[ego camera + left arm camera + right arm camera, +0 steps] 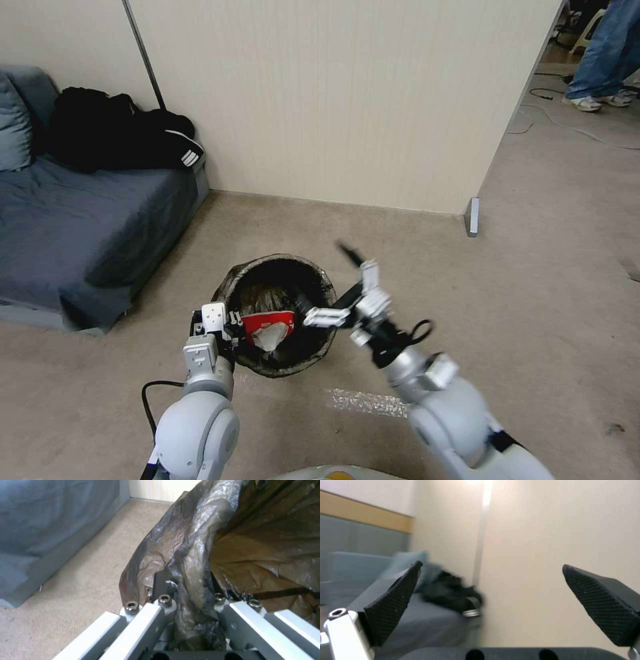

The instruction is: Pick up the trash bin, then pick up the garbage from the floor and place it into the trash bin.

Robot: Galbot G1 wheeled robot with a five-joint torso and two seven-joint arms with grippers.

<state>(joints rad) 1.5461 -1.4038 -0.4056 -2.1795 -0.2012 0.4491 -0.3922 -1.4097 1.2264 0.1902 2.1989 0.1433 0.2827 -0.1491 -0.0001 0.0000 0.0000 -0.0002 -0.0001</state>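
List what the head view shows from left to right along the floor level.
Sofa → left gripper, clamped on the rim → trash bin with a red packet inside → right gripper, open beside the bin → bare carpet floor.

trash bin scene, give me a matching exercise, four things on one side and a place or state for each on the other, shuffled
Things:
1. left gripper
2. right gripper
3. red packet
4. black jacket

Places or states:
A. lying on the grey sofa
B. open, above the bin's rim
C. shut on the trash bin at its bagged rim
D. inside the bin

Pairs: 1-C, 2-B, 3-D, 4-A
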